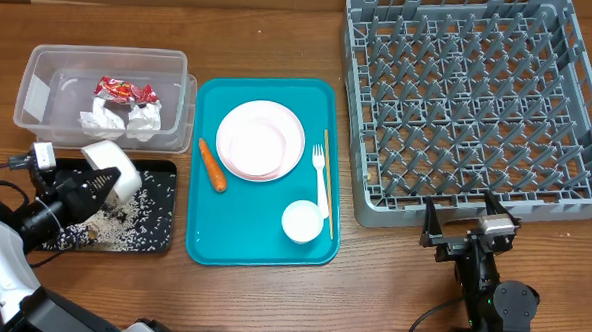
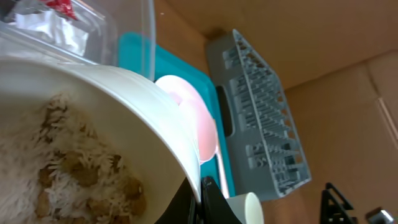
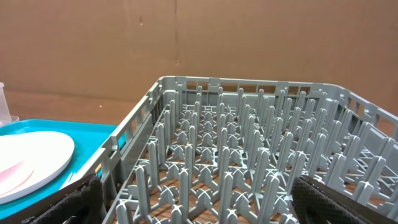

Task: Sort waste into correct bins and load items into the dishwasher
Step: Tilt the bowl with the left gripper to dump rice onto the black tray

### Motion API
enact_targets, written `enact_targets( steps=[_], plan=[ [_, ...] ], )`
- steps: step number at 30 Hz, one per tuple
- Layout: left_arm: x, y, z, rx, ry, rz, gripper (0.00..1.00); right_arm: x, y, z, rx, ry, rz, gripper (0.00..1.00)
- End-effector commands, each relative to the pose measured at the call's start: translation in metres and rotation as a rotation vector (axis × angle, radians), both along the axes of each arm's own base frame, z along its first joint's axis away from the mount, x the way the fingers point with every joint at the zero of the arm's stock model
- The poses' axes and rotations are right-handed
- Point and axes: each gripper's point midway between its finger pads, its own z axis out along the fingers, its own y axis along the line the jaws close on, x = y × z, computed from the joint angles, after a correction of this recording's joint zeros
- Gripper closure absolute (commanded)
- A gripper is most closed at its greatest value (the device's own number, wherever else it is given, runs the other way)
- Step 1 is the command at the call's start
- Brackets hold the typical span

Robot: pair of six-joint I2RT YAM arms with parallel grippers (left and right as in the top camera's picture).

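Dish rack (image 1: 479, 104), grey and square with rows of upright pegs, takes up the far right of the counter (image 1: 270, 295). Left of it, near the middle, lies a teal tray (image 1: 253, 234). At the far left stands a clear tub (image 1: 106, 52), and just in front of that is a shallow black tray (image 1: 164, 168).

A round pink plate (image 1: 260, 139) sits toward the back of the teal tray. The left tool (image 1: 100, 184) is clamped tight on the rim of a white bowl (image 1: 114, 163), holding it tipped over the back middle part of the black tray. The right tool (image 1: 460, 208) stands fully open with nothing in it, at the rack's near edge, its 2 fingers pointing toward the pegs.

A white cup (image 1: 302, 221) stands near the teal tray's front right corner. Crumpled white napkins (image 1: 118, 121) lie inside the tub, with 1 red wrapper (image 1: 124, 90) behind them. An orange carrot (image 1: 212, 164) lies left of the plate, close to the teal tray's left edge. A white fork (image 1: 320, 182) and a thin wooden stick (image 1: 328, 192) lie side by side along that tray's right edge, just beside the plate.

Loose rice and crumbs (image 1: 133, 229) are scattered over the black tray. The left wrist view shows rice and brown scraps (image 2: 74, 174) inside the tipped bowl.
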Motion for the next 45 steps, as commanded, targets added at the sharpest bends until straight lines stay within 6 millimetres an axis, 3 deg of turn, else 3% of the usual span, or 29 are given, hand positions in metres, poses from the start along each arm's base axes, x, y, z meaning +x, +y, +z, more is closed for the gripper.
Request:
enact_targets(
  steps=[1,10,26,29,32,36,39,42,45],
  plan=[
    [0.003,-0.008,0.016,-0.028,-0.096,-0.027,0.96,0.0,0.0,-0.002,0.007,-0.004,0.0,0.0],
    [0.0,-0.008,0.009,0.005,-0.074,-0.035,0.96,0.0,0.0,-0.002,0.007,-0.004,0.0,0.0],
    [-0.005,-0.017,0.015,-0.045,-0.081,-0.046,0.96,0.0,0.0,-0.002,0.007,-0.004,0.0,0.0],
    [-0.003,-0.01,0.005,0.04,-0.069,-0.053,0.96,0.0,-0.001,-0.002,0.007,-0.004,-0.001,0.0],
    [-0.006,-0.014,0.005,-0.026,-0.017,-0.037,0.96,0.0,-0.001,-0.002,0.007,-0.004,-0.001,0.0],
    [-0.004,-0.01,0.004,0.012,-0.039,-0.04,0.96,0.0,0.0,-0.002,0.007,-0.004,0.0,0.0],
    [-0.005,-0.017,0.014,-0.074,-0.048,-0.034,0.96,0.0,0.0,-0.002,0.007,-0.004,0.0,0.0],
    [-0.004,-0.013,0.01,0.012,-0.085,-0.054,0.96,0.0,0.0,-0.002,0.007,-0.004,0.0,0.0],
    [-0.006,-0.017,0.012,-0.058,-0.043,-0.038,0.96,0.0,0.0,-0.002,0.007,-0.004,0.0,0.0]
  ],
)
